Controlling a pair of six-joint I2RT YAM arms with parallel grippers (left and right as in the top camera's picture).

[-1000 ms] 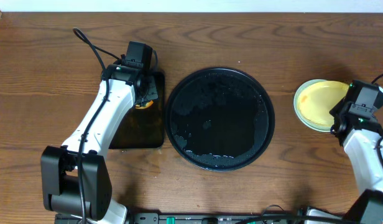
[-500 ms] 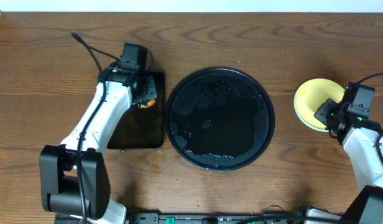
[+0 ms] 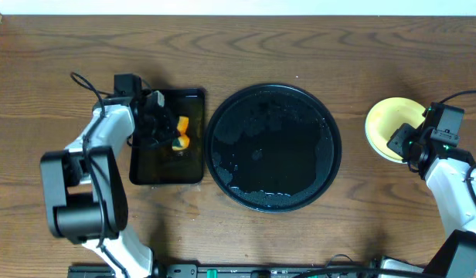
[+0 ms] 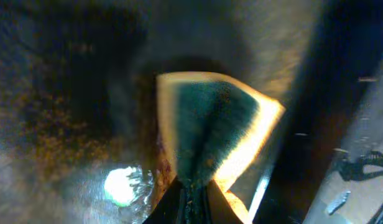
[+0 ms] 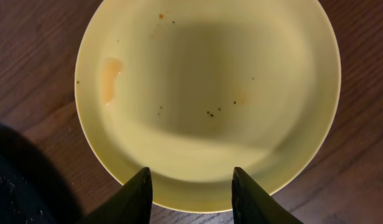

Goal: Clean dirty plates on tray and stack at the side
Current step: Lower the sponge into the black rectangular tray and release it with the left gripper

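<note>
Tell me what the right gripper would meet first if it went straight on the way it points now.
Probably the yellow plate: in the right wrist view it fills the space ahead of the open right gripper, with nothing between. The gap to it is unclear.

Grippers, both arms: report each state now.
Left gripper: shut on the sponge.
Right gripper: open, holding nothing, over the yellow plate.

A dark brown wooden table (image 3: 300, 38) with wavy grain fills the scene; a large round black tray (image 3: 273, 86), wet and glistening, sits at its centre; just beside it on the left lies a smaller rectangular black tray (image 3: 168, 166); well apart on the right rests a pale yellow plate (image 3: 385, 123).
</note>
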